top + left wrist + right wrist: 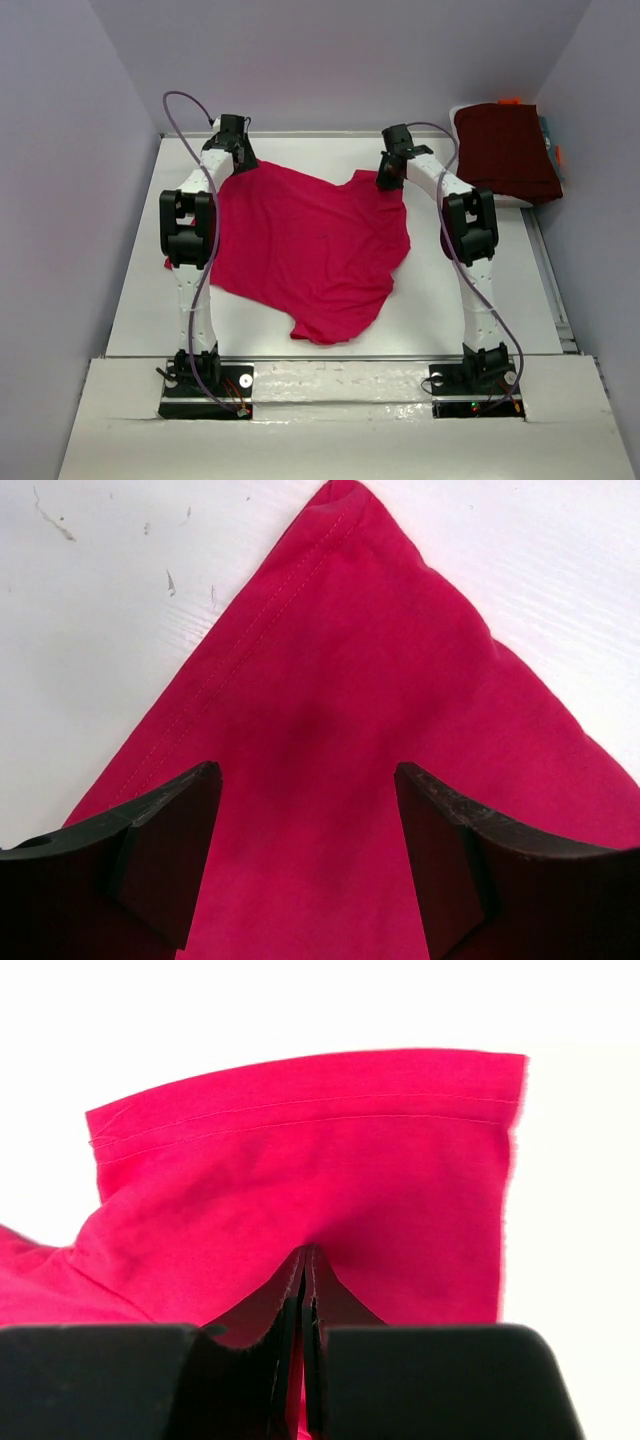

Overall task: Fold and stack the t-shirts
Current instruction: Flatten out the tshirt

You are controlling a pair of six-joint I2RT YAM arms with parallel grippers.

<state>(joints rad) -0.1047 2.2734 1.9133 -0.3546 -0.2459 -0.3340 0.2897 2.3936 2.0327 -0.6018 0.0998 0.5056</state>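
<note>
Crimson-pink t-shirt (pixel 310 250): soft cloth, matt, fine smooth weave; hems carry twin rows of matching stitching. Dark maroon t-shirt (pixel 507 150): cloth, matt, duller in tone. Counter (pixel 470 290): white hard surface, matt, smooth apart from small grey scuffs and scratches. Left fingers (pixel 160 860): black, matt, edges slightly rough. Right fingers (pixel 440 1385): black, matt, plastic-looking, with a ragged, textured inner edge. Arm housings (pixel 187 225): black and white plastic-looking shells, faint sheen. Cables (pixel 185 100): smooth greyish-purple sheath. Front ledge (pixel 340 385): white, glossy, slightly wrinkled.
</note>
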